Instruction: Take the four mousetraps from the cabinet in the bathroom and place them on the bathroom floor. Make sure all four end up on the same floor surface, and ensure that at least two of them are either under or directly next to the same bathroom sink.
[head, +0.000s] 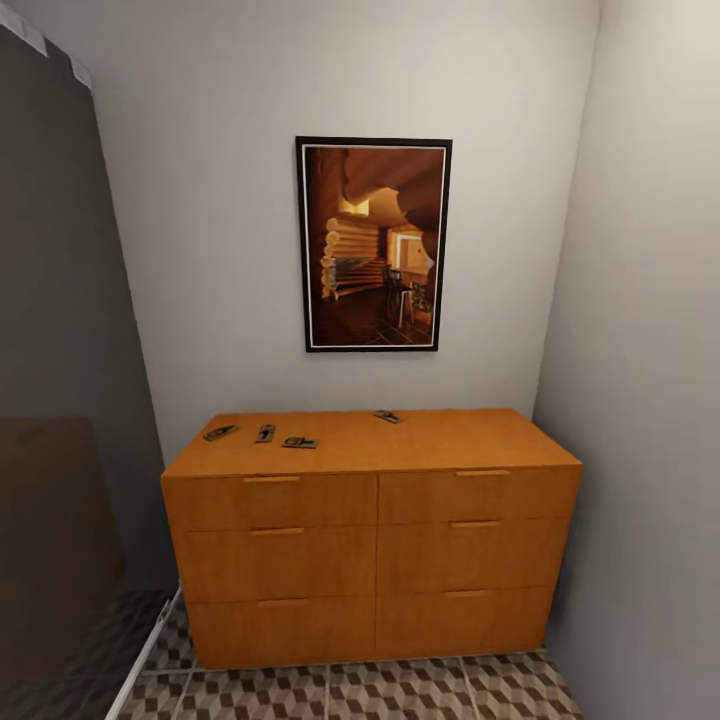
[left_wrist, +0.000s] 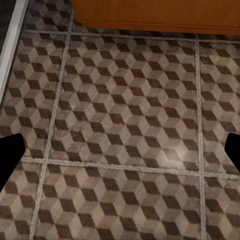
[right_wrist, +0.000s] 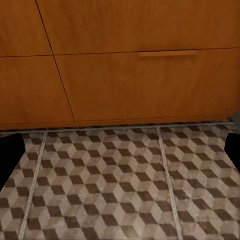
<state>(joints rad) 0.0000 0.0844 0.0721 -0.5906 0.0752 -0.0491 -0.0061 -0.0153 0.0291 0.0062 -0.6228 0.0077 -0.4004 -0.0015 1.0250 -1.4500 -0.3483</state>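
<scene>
Currently: four mousetraps (head: 264, 433) atop the cabinet (head: 372, 540), none yet grasped.
Three lie far left, one centre; both grippers hang wide open, empty, over the bathroom floor (left_wrist: 125, 140).

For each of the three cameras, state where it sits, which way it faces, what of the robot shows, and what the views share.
Head view: high on the robot, facing the cabinet with four mousetraps on top, below a framed picture.
Left wrist view: on the left arm, looking down at the bathroom floor and cabinet base; dark fingertips at both edges.
Right wrist view: on the right arm, low, facing the lower drawers; dark fingertips at both edges.
Shared: all three show the cabinet and cube-patterned tiles.
</scene>
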